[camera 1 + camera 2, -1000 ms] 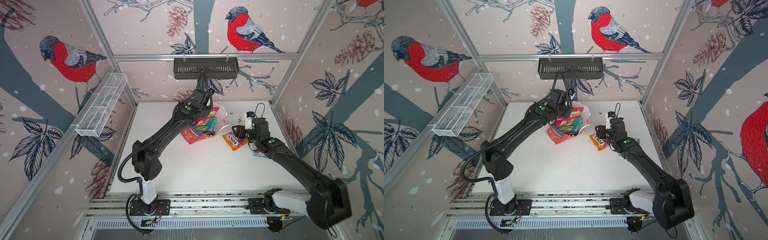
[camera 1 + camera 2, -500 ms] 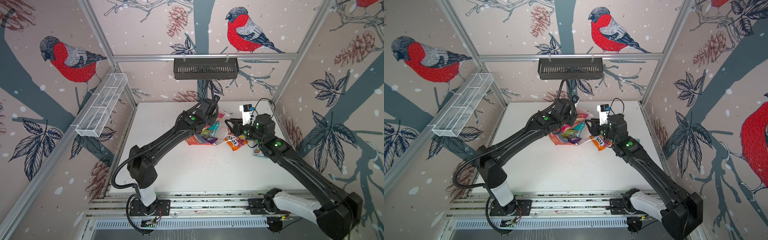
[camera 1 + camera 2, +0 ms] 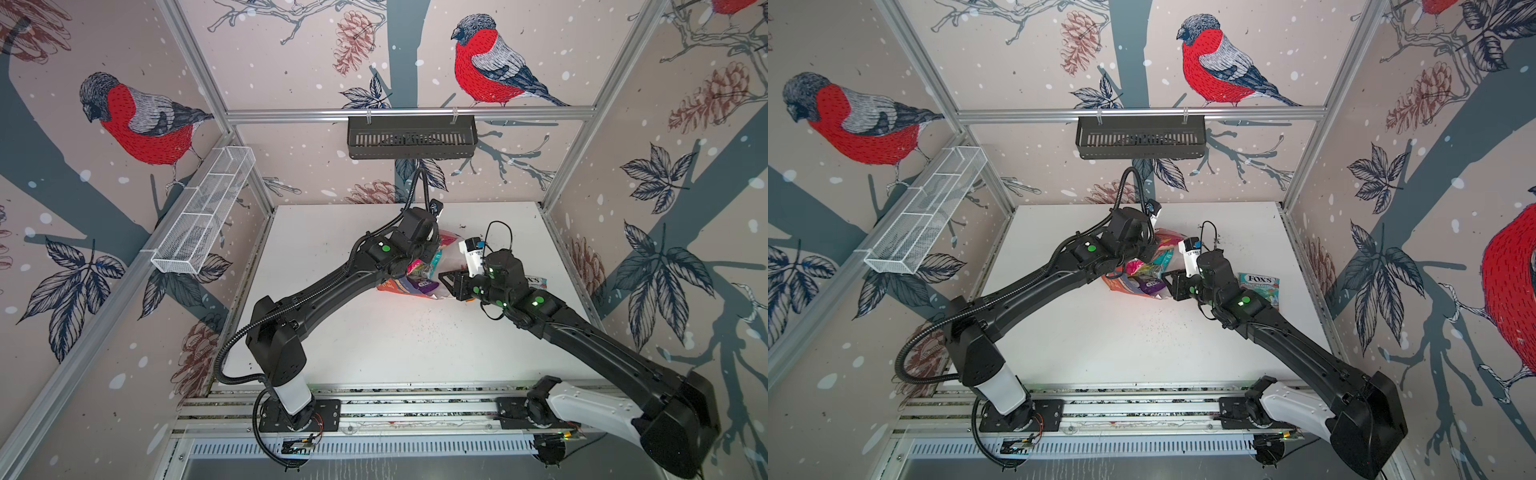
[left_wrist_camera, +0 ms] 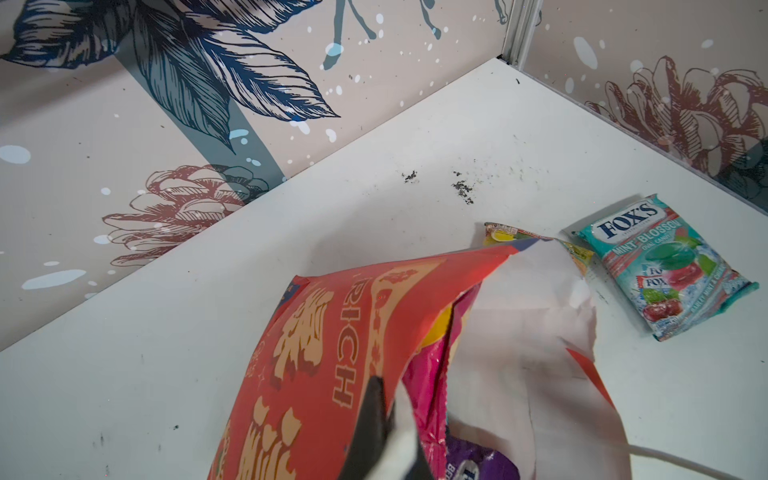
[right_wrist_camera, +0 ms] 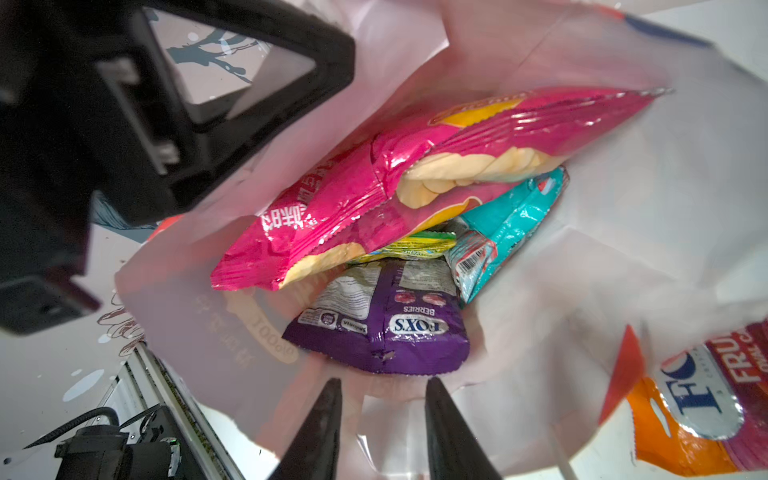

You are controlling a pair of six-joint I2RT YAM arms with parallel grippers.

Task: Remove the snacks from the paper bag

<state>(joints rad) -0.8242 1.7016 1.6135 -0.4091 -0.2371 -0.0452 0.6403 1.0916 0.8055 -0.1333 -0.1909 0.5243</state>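
The left gripper (image 4: pixel 388 399) pinches the red rim of the paper bag (image 4: pixel 332 332), which lies tipped with its mouth open; the right gripper (image 5: pixel 382 382) stands at that mouth, fingers spread and empty, the purple pack (image 5: pixel 386 332) just ahead and the pink chip bag (image 5: pixel 374 183) behind it; closing may catch the bag's thin white wall, or a pull may drag the bag from the pinch; bare table (image 4: pixel 457 145) lies beyond the mouth, near the teal pack (image 4: pixel 665 270) and orange pack (image 5: pixel 685 415) outside.

I see the paper bag (image 4: pixel 316 340) as matt, creased paper; the pink chip bag (image 5: pixel 353 195) and purple pack (image 5: pixel 399 345) look glossy, crinkled plastic film
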